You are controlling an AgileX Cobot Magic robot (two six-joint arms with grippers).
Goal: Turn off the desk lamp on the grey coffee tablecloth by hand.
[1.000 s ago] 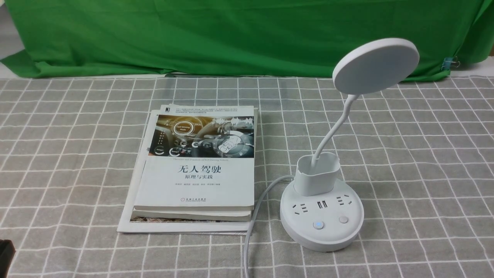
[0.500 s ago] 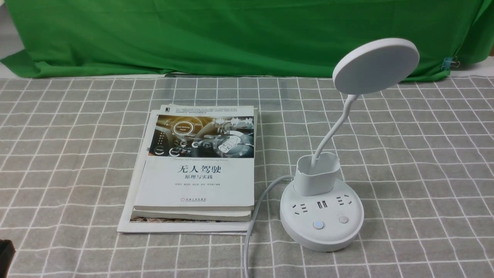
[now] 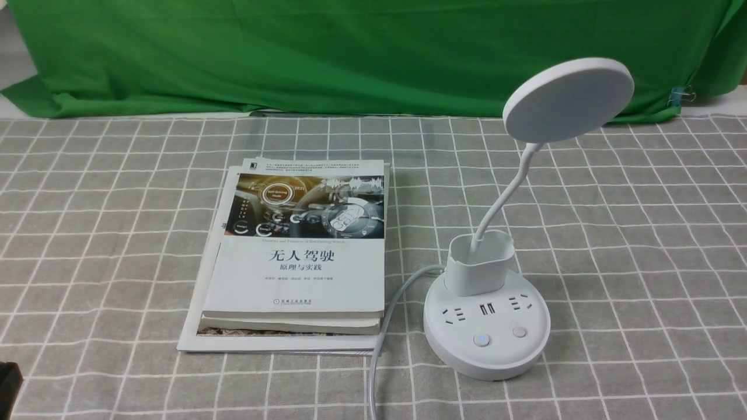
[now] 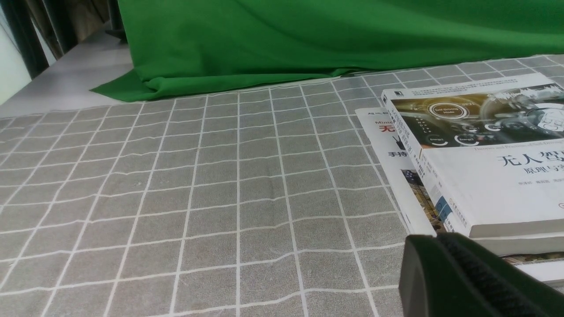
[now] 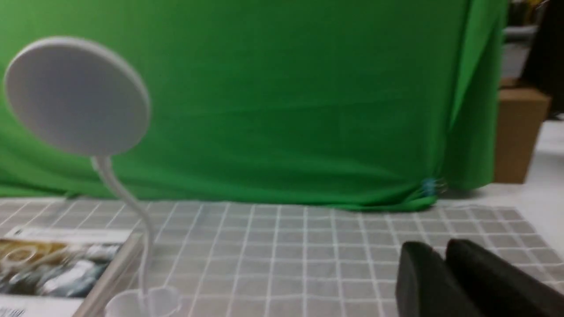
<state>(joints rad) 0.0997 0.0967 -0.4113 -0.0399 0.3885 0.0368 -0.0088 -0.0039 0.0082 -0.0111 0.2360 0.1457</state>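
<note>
The white desk lamp (image 3: 486, 332) stands on the grey coffee tablecloth (image 3: 642, 233), right of centre, its disc head (image 3: 567, 99) raised on the bent neck. The left button (image 3: 480, 340) on its base glows blue. In the right wrist view the lamp (image 5: 77, 94) is off to one side, well away from my right gripper (image 5: 438, 248). That gripper's black tips stand slightly apart with nothing between them. My left gripper (image 4: 436, 240) is shut and empty, low over the cloth beside the books. Of the hand, only these fingertips show.
A stack of books (image 3: 297, 256) lies left of the lamp, and the lamp's white cable (image 3: 385, 326) runs between them toward the front edge. A green backdrop (image 3: 350, 52) hangs behind. A black bit of my left arm (image 3: 9, 382) shows at the lower left corner.
</note>
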